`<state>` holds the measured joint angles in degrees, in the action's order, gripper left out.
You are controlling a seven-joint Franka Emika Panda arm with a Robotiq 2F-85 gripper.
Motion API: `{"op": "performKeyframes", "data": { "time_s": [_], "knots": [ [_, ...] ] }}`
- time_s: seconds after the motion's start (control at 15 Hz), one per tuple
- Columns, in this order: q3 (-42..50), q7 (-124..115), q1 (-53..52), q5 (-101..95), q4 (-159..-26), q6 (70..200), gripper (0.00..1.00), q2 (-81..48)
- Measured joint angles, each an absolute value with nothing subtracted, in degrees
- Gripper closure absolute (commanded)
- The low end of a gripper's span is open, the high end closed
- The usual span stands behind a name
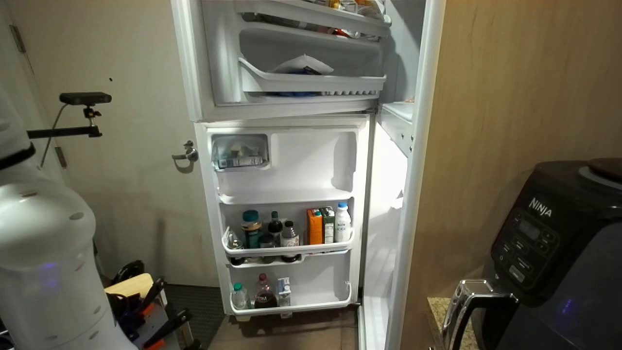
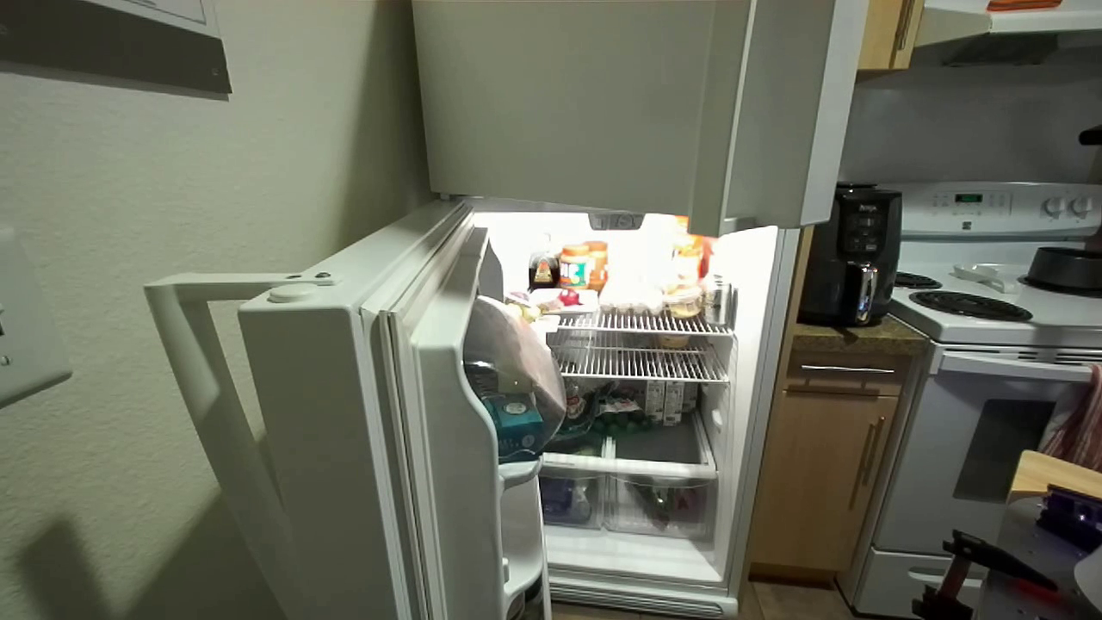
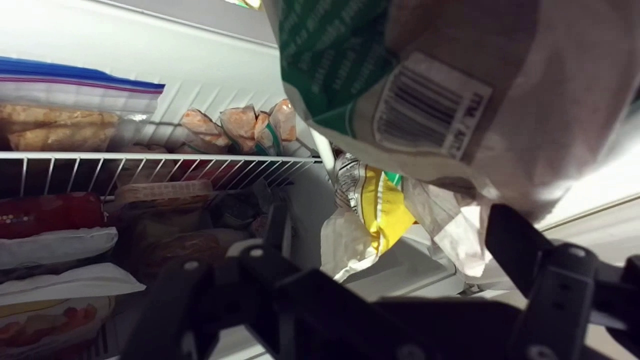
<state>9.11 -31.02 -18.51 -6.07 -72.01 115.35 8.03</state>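
**Gripper (image 3: 389, 220) spread below a barcoded bag (image 3: 425, 105), apparently at the freezer compartment**

Wrist view: the dark gripper fills the lower foreground, its fingers (image 3: 517, 245) standing wide apart to either side of centre; nothing is seen gripped. The barcoded bag, brown with a green panel, occupies the upper right of the frame. The right-hand fingertip overlaps its lower edge in the picture, but contact cannot be told. In the gap between the tips, near frame centre, lies a yellow packet (image 3: 387, 210), apparently farther off. A wire rack (image 3: 150, 156) crosses the left half, with a zip-top bag (image 3: 75, 112) at upper left and small orange-tinted bags (image 3: 240, 127) nearer the centre; a red package (image 3: 50, 215) lies below it.

In both exterior views the freezer door (image 1: 221, 53) stands swung out at the top of the frame. In an exterior view the white robot arm (image 1: 43, 218) stands at the left edge, its gripper out of sight.

Judgement: the step in hand appears to be positioning among the packages. A grasp would call for centring the fingers on a single package without snagging its neighbour.
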Motion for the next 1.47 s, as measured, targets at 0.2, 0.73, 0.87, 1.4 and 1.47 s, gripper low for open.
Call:
{"op": "performKeyframes", "data": {
  "time_s": [0.2,0.73,0.87,1.4,1.47],
  "knots": [
    [9.0,-30.9,-19.1,-5.9,-72.4,112.5,0.0,10.2],
    [7.7,-30.9,-19.2,-5.9,-76.0,106.3,0.0,15.8],
    [7.1,-30.9,-19.2,-5.9,-77.6,105.0,0.0,17.1],
    [3.6,-30.8,-15.6,-3.8,-82.3,98.1,0.0,21.4],
    [2.3,-30.7,-13.5,-2.7,-82.6,97.0,0.0,21.8]
  ]
}}
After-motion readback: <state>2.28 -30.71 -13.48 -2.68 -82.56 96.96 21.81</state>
